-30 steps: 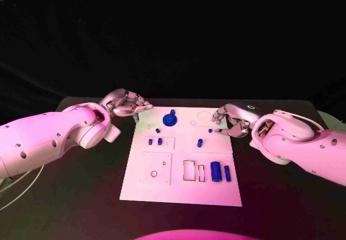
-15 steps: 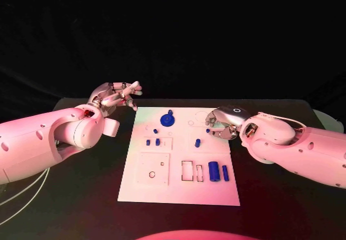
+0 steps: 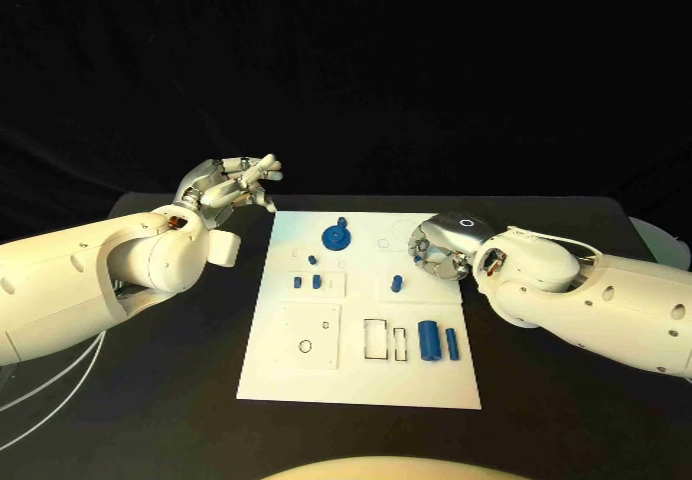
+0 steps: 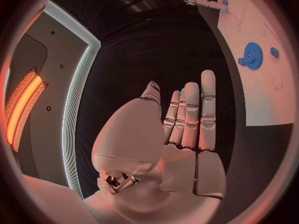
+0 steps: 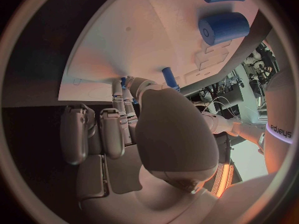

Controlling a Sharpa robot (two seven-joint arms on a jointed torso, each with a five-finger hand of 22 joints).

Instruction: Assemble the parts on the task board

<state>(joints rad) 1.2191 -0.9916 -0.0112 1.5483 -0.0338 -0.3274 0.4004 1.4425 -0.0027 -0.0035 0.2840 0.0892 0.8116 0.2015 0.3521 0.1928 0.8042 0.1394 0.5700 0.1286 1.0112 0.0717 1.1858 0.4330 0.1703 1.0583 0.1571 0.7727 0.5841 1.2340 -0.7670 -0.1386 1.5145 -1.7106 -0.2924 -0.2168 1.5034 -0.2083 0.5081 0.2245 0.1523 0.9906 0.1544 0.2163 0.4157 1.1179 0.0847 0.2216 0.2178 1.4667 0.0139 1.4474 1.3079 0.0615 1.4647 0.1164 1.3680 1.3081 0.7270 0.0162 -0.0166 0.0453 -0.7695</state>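
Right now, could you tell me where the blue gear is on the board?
In the head view, the blue gear sits near the task board's far edge, left of centre.

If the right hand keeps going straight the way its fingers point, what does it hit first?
Probably the task board: the right hand has fingertips at its edge, beside a small blue peg. Depth is unclear.

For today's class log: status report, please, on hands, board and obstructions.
Left hand open, off board. Right hand at task board edge; grasp unclear. Blue gear on board. No obstructions seen.
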